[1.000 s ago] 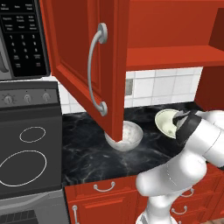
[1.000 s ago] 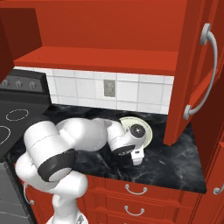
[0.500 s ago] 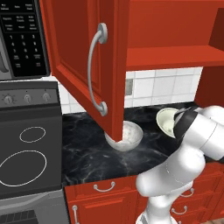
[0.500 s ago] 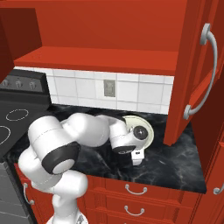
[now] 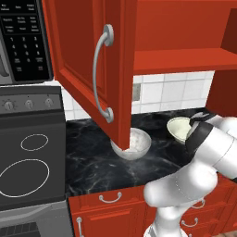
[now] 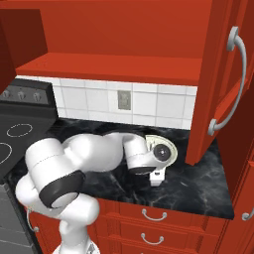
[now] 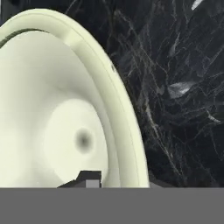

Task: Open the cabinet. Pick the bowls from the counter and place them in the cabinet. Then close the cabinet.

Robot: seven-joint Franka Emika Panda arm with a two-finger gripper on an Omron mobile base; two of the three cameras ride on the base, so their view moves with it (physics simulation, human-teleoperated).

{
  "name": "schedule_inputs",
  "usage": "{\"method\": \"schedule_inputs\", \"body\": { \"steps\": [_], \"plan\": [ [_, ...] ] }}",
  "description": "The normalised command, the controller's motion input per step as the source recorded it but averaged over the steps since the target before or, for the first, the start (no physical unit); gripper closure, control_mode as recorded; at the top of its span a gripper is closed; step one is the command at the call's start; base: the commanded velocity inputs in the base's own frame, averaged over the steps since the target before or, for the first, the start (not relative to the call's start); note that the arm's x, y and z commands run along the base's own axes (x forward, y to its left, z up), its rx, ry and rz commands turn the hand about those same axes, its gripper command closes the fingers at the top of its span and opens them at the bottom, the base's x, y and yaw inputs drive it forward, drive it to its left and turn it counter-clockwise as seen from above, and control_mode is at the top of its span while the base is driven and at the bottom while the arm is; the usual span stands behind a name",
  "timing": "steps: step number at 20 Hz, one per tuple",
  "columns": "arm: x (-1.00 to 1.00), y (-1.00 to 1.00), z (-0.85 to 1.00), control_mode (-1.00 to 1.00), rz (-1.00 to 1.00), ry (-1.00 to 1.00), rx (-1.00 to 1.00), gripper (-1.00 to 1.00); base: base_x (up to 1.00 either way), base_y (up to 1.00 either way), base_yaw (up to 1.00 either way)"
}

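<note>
The cabinet stands open, its left door [image 5: 88,60] swung out over the counter [image 5: 102,162] and its right door [image 6: 223,74] open too. A bare red shelf [image 6: 114,67] shows inside. The grey-white mottled bowl [image 5: 136,143] sits on the counter, partly behind the left door's lower edge. Further right rests the cream bowl [image 5: 178,128] [image 7: 65,109]. My gripper [image 5: 192,125] [image 7: 120,183] is down at its right rim. One fingertip [image 7: 89,179] is inside the bowl and the other outside, shut on the rim.
A dark stovetop [image 5: 28,166] with white rings lies left of the counter, with a black microwave panel [image 5: 21,41] above it. Red drawer fronts [image 5: 111,203] run under the counter. A wall outlet [image 6: 124,100] sits in the white tiles.
The jaws have closed from wide open onto the cream bowl's rim. The elbow has swung a little; the cream bowl has shifted a little to the right, and the grey-white bowl stays where it was.
</note>
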Motion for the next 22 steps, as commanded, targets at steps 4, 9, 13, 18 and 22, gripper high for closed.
{"method": "schedule_inputs", "body": {
  "steps": [4, 9, 13, 18, 22],
  "plan": [
    [-0.19, 0.01, 0.92, -1.00, -0.02, 0.06, 0.00, 1.00, 0.00, 0.00, 0.00],
    [-0.35, 0.13, 0.89, -1.00, -0.01, 0.01, 0.00, 1.00, 0.00, 0.00, 0.00],
    [-0.51, 0.58, 0.59, -1.00, -0.09, -0.23, -0.08, 1.00, 0.00, 0.00, 0.00],
    [-0.55, 0.26, 0.66, -1.00, -0.12, -0.19, -0.04, 1.00, 0.00, 0.00, 0.00],
    [-0.73, 0.10, 0.62, -1.00, -0.13, -0.03, 0.00, 1.00, 0.00, 0.00, 0.00]
  ]
}}
